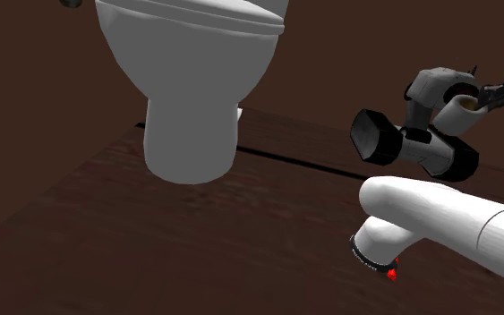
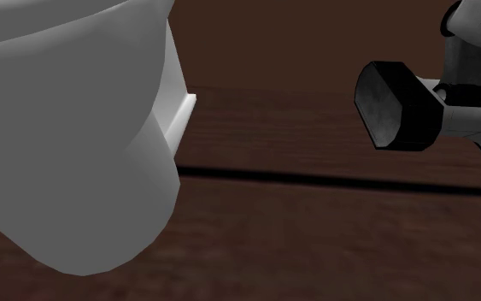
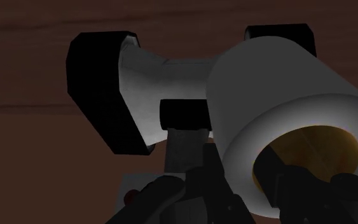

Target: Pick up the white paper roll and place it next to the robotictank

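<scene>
Gripper (image 1: 494, 92): one, black, clasping the roll's wall | white paper roll (image 1: 460, 106): one, held in the air close over the tank; yellowish core towards the hand | robotic tank (image 1: 413, 143): one, black and white | toilet (image 1: 192, 72): one, white, well apart on dark wood floor (image 1: 106, 233)

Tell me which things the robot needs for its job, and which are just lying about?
For the job:
paper roll, white, held in the jaws
robot tank, white with black treads

Just there:
toilet
dark brown floor
</scene>
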Robot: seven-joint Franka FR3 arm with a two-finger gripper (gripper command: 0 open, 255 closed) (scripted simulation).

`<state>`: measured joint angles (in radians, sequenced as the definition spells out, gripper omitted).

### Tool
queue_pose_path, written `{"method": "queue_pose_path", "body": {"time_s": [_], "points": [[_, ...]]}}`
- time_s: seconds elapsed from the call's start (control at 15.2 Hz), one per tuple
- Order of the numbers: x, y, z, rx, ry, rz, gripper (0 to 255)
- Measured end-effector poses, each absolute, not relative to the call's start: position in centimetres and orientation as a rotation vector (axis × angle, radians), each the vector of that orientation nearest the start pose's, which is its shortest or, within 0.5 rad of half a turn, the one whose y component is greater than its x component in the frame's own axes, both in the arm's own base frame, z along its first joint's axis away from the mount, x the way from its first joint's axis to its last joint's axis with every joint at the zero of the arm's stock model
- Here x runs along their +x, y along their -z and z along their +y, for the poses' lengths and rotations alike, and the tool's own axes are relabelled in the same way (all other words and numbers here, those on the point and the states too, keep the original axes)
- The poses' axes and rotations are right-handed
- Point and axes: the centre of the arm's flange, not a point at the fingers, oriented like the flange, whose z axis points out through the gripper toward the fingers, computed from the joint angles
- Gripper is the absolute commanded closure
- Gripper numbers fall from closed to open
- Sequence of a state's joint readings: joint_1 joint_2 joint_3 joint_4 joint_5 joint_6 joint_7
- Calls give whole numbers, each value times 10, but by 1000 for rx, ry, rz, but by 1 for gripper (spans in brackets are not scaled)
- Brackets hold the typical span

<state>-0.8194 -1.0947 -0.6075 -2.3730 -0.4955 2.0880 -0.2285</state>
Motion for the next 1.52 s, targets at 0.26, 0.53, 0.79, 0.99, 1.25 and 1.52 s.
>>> {"method": "queue_pose_path", "body": {"time_s": [0.26, 0.53, 0.79, 0.99, 1.25, 1.52], "points": [[-78, -630, -336, -2997, 981, 1665, 255], [-77, -609, -336, -2997, 981, 1665, 255], [-78, -586, -336, -2997, 981, 1665, 255], [-78, -570, -336, -2997, 981, 1665, 255], [-77, -549, -336, -2997, 981, 1665, 255], [-78, -530, -336, -2997, 981, 1665, 255]]}}
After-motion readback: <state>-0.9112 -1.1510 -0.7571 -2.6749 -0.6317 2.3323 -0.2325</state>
